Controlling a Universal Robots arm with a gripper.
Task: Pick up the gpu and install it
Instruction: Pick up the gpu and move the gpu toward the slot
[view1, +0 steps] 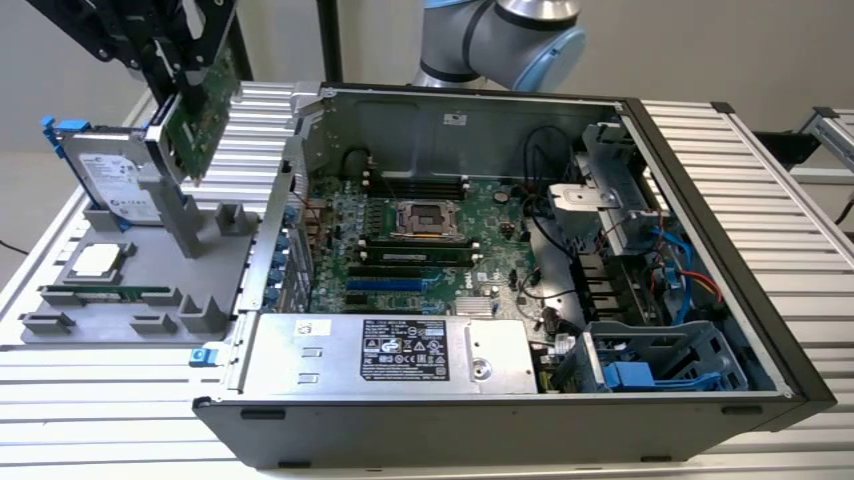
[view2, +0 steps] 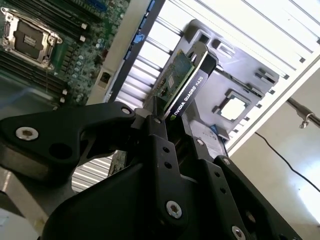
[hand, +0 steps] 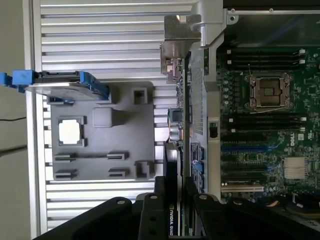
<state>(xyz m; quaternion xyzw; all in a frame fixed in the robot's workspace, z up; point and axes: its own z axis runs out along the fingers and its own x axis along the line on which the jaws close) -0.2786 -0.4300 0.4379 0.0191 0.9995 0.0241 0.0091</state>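
The ribbed worktop carries an open computer case with its motherboard exposed. At the exterior view's left of the case lies a grey holder tray with a hard drive standing in it. The gpu is held tilted above this tray, outside the case. The jaws are clenched on the gpu's edge.
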